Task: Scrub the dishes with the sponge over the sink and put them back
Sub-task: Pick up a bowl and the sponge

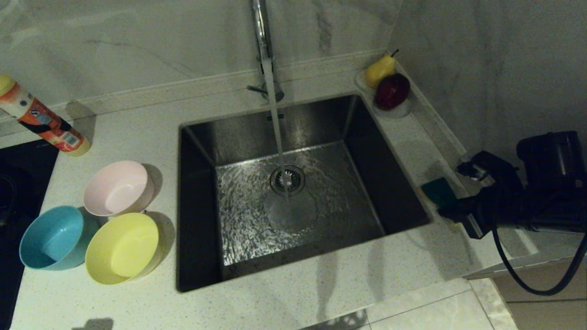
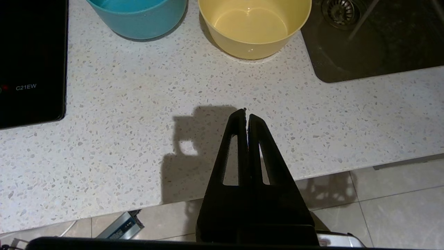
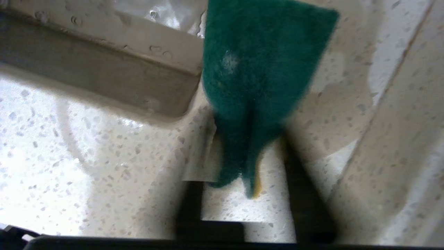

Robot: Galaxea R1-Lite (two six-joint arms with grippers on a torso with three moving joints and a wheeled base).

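Note:
Three bowls stand on the counter left of the sink [image 1: 197, 220]: pink [image 1: 118, 188], blue [image 1: 52, 237] and yellow [image 1: 123, 247]. Water runs from the tap [image 1: 261, 32] onto the drain [image 1: 287, 180]. The sponge [image 1: 439, 191], green face up, lies on the counter at the sink's right rim. My right gripper [image 1: 451, 213] is at its near end. In the right wrist view the sponge [image 3: 263, 69] is creased and pinched between the fingers of the right gripper [image 3: 248, 139]. My left gripper [image 2: 246, 114] hangs shut and empty over the counter's front edge, short of the blue bowl [image 2: 138, 17] and yellow bowl [image 2: 255, 27].
A clear dish with a pear and a red apple [image 1: 392, 91] sits at the sink's back right corner. A bottle [image 1: 43, 120] leans at the far left. A black cooktop [image 1: 18, 183] borders the bowls. A raised ledge runs along the right wall beside the sponge.

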